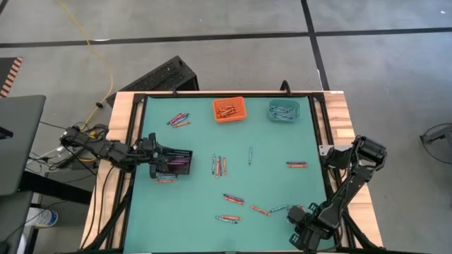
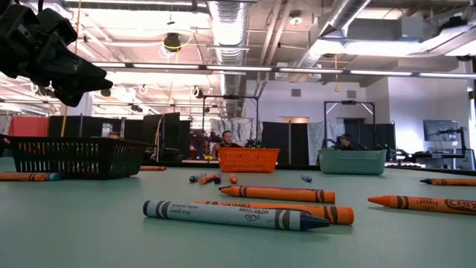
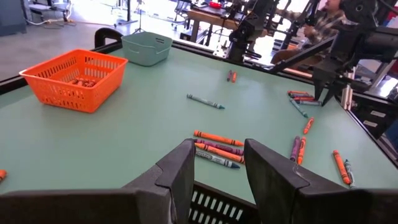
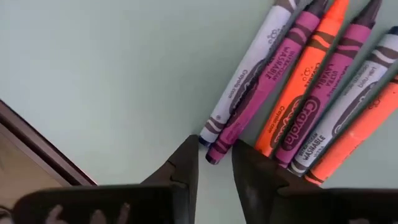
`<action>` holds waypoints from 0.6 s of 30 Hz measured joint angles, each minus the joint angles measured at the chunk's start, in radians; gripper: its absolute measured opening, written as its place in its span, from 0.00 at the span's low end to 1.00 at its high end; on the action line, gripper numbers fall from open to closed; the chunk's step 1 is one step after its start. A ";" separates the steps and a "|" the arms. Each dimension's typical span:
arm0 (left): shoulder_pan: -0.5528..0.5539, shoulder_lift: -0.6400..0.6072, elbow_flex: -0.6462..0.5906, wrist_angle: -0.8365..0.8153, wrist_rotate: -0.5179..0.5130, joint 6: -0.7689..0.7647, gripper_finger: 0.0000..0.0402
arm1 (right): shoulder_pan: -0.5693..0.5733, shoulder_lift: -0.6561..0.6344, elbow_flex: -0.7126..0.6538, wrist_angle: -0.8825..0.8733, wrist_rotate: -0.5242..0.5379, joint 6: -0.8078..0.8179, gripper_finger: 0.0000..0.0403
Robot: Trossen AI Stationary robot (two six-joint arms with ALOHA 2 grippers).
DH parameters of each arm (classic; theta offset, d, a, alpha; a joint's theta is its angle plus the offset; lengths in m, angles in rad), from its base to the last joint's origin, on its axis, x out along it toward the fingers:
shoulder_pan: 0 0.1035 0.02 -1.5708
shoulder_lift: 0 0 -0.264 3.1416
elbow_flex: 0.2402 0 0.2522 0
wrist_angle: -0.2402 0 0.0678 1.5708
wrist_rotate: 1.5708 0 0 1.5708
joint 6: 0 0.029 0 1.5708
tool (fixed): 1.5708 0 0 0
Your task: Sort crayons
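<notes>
Crayons lie scattered flat on the green table [image 1: 268,134]: one group at mid-table [image 1: 219,166], others near the front [image 1: 233,199], and a row of purple, orange and blue ones [image 4: 298,93] in front of my right gripper. My right gripper [image 4: 214,163], at the near right [image 1: 296,216], points down and is open. Its fingertips stand on either side of the near end of a purple crayon [image 4: 249,106]. My left gripper [image 3: 217,158] is open and holds nothing. It hovers level over the black bin [image 1: 175,162] at the left. My right gripper comes from above, and its two fingertips [image 4: 186,158] flank the purple crayon's blunt end [image 4: 216,154]. The crayon lies flat on the table among its neighbours. Whether a finger touches it I cannot tell.
At the far edge stand the orange bin [image 1: 229,109] holding orange crayons and the teal bin [image 1: 283,111]. A few crayons lie at the far left [image 1: 179,120], one pair at the right [image 1: 296,164] and some beside the black bin [image 1: 165,180]. The table's dark rim [image 4: 37,149] runs close to my right gripper.
</notes>
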State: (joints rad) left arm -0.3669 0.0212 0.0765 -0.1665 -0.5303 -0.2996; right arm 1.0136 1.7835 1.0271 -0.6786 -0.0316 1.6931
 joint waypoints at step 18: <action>0.000 0.000 0.000 0.000 0.000 0.000 0.32 | -0.086 0.003 -0.002 -0.051 -0.023 -0.054 0.14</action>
State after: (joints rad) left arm -0.3669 0.0214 0.0765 -0.1661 -0.5304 -0.2996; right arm 0.9278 1.7866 1.0252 -0.7296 -0.0545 1.6390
